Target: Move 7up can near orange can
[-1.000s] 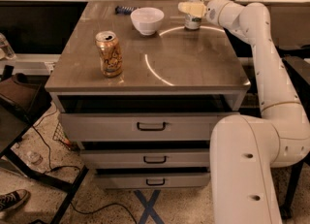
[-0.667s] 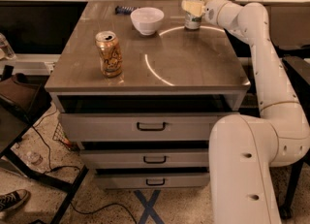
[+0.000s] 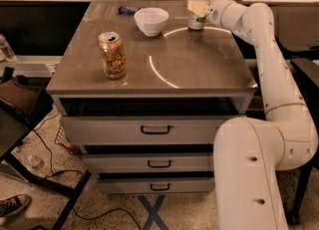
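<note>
7up can (image 3: pixel 195 23), slim silver, gripper (image 3: pixel 198 9) at it

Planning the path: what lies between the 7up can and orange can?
Camera view: bare tabletop; white bowl sits farther back. Gripper is at the 7up can.

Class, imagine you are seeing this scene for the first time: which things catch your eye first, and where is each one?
The big white robot arm fills the right side, rising from the foreground to the table's far right corner, where its gripper is at the 7up can. The orange can stands alone near the front left of the grey tabletop, with a white bowl at the far middle.
</note>
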Action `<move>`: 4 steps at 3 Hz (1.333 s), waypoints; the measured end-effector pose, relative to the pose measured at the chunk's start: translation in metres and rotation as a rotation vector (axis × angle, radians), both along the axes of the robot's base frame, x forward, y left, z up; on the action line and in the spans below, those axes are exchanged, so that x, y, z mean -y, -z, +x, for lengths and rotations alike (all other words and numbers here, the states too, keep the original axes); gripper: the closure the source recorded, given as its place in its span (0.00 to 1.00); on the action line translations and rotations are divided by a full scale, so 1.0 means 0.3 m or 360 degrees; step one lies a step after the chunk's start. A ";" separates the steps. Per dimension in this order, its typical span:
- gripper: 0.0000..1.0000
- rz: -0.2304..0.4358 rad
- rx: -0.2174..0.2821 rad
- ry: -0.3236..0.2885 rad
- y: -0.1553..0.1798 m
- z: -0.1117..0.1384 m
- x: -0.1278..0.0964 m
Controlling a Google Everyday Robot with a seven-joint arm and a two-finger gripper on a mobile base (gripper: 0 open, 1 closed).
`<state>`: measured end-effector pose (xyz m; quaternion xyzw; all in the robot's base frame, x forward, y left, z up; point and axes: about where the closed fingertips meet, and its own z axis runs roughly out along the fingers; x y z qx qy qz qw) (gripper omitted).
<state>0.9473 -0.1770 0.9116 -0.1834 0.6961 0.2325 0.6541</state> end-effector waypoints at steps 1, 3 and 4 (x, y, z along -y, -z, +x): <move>1.00 0.0000 -0.0003 -0.0006 0.005 0.003 -0.012; 1.00 0.0014 0.0004 0.0006 -0.101 -0.067 0.089; 1.00 0.0016 -0.0007 -0.0004 -0.223 -0.207 0.245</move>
